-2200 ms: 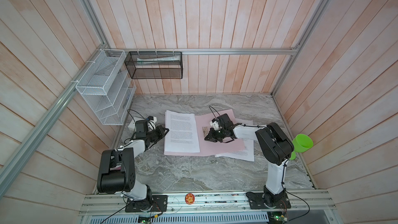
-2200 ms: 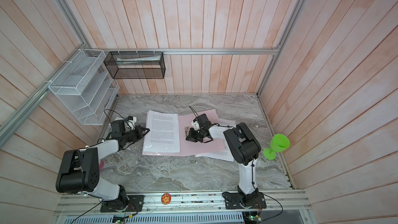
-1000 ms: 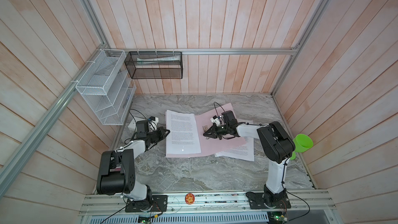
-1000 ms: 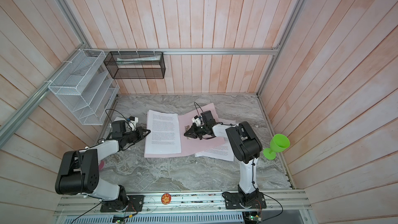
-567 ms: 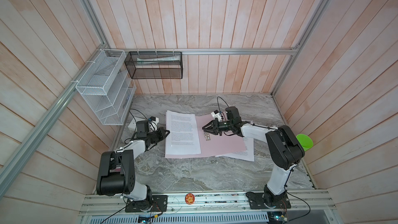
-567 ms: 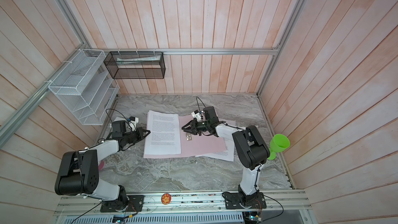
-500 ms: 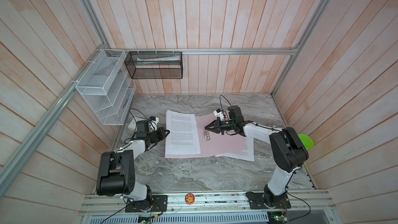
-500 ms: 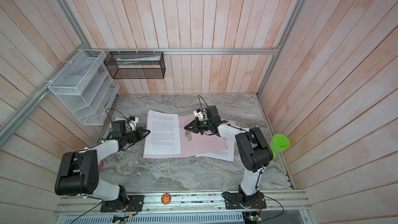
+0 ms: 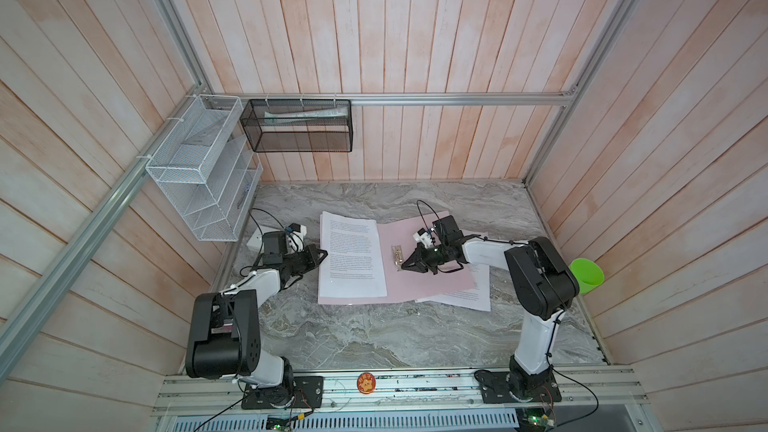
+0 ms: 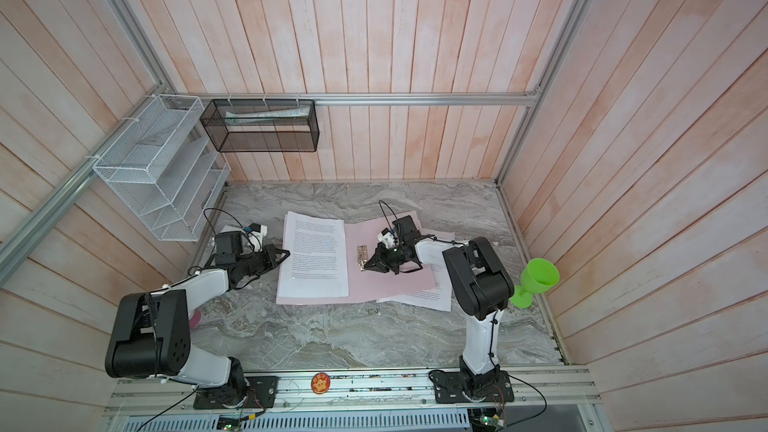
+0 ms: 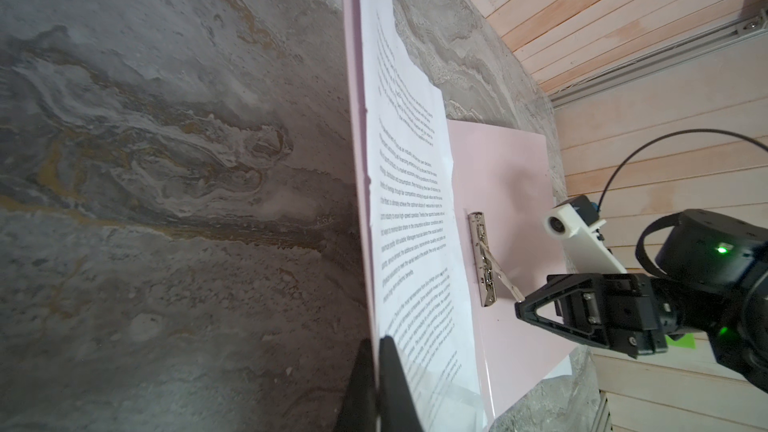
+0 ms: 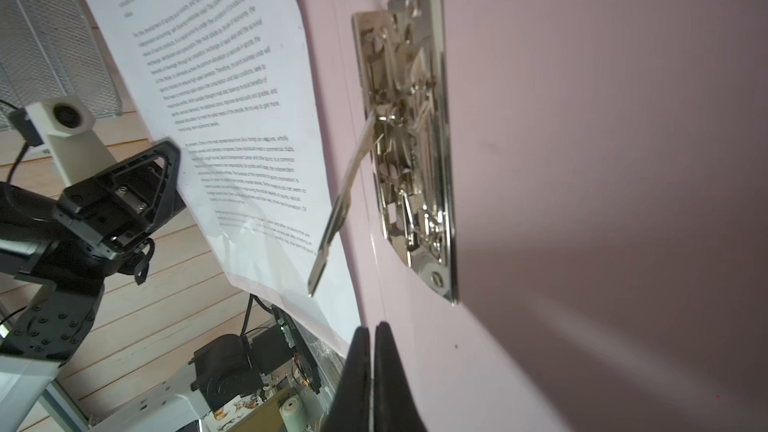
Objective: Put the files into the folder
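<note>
The pale pink folder (image 9: pixel 432 284) lies open on the marble table. A stack of files (image 9: pixel 351 259) covers its left half. More white sheets (image 9: pixel 465 297) stick out from under its right half. The silver clip (image 12: pixel 415 139) sits at the spine with its lever (image 12: pixel 345 184) raised. My left gripper (image 11: pixel 376 342) is shut on the left edge of the files and the cover beneath. My right gripper (image 12: pixel 372 326) is shut and empty, its tip (image 9: pixel 402 268) just off the clip's near end, over bare pink cover.
A white wire rack (image 9: pixel 199 184) and a black mesh basket (image 9: pixel 299 126) hang on the back-left walls. A green cup (image 9: pixel 586 276) stands at the right wall. A small white box (image 9: pixel 253 238) lies behind my left arm. Wooden walls close three sides.
My right gripper, still shut, has shifted from the clip's far end toward its near end, and that arm's elbow has swung back left. The left gripper has stayed on the paper edge.
</note>
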